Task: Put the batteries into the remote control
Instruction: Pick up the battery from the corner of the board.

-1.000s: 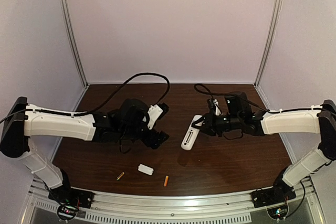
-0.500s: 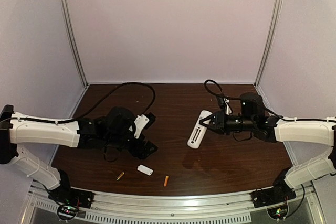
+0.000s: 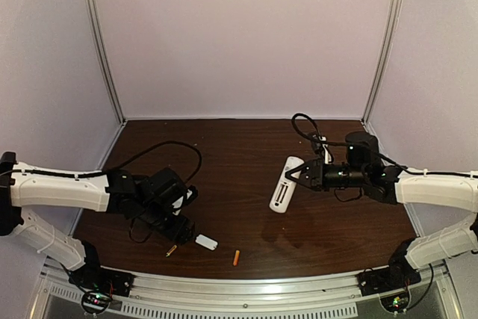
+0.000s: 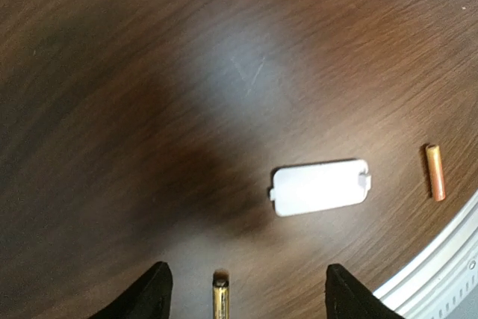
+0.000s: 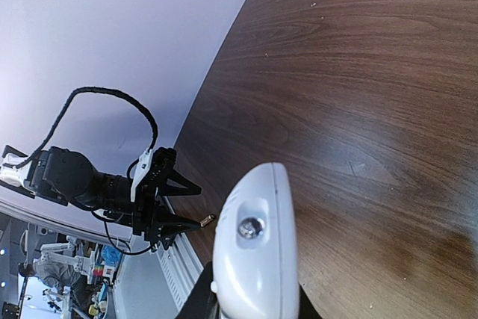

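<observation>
The golden-brass battery [image 3: 171, 250] lies near the table's front edge. In the left wrist view it [image 4: 220, 300] lies between my open left gripper's [image 4: 246, 296] fingertips, touching neither. The left gripper [image 3: 178, 235] hovers just over it. The orange battery [image 3: 236, 257] lies further right and also shows in the left wrist view [image 4: 435, 172]. My right gripper [image 3: 305, 177] is shut on the white remote control [image 3: 285, 184] and holds it above the table. Dark slots show on the remote's upper side. In the right wrist view the remote [image 5: 258, 252] is seen end-on and hides the fingers.
A small white cover piece [image 3: 207, 242] lies flat between the two batteries and also shows in the left wrist view [image 4: 320, 187]. The metal rail [image 3: 246, 289] runs along the front edge. Black cables [image 3: 160, 147] trail over the table behind both arms.
My left arm has swung back toward the front edge and come down over the golden battery. My right arm has carried the remote a little to the right and further back.
</observation>
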`<state>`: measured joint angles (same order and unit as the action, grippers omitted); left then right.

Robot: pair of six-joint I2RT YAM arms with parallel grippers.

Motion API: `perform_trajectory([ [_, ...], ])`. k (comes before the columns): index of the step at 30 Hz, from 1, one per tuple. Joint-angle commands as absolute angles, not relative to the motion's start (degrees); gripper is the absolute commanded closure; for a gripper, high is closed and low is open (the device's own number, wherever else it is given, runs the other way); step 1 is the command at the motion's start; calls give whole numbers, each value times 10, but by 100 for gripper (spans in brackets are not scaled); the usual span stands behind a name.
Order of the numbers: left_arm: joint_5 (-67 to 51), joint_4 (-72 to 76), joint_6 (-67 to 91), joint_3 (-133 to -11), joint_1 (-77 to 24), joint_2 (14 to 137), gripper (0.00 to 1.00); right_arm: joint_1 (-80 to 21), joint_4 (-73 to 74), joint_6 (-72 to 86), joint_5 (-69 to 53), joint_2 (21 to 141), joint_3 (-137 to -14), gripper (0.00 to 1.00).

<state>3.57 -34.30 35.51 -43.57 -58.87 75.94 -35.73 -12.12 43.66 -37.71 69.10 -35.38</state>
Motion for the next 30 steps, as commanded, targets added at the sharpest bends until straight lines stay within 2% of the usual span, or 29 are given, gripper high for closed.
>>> perform_trajectory([
  [1,14,-423,398,-431,-585,737,29,-356,-128,430,-394,689,-348,100],
  [12,18,-481,433,-432,-585,769,43,-356,-132,442,-409,693,-345,100],
  [17,12,-468,442,-417,-585,778,51,-356,-133,442,-412,693,-346,100],
  [23,3,-444,448,-395,-585,790,54,-356,-134,441,-414,695,-348,100],
  [30,0,-417,438,-388,-585,801,69,-356,-142,447,-414,708,-345,100],
])
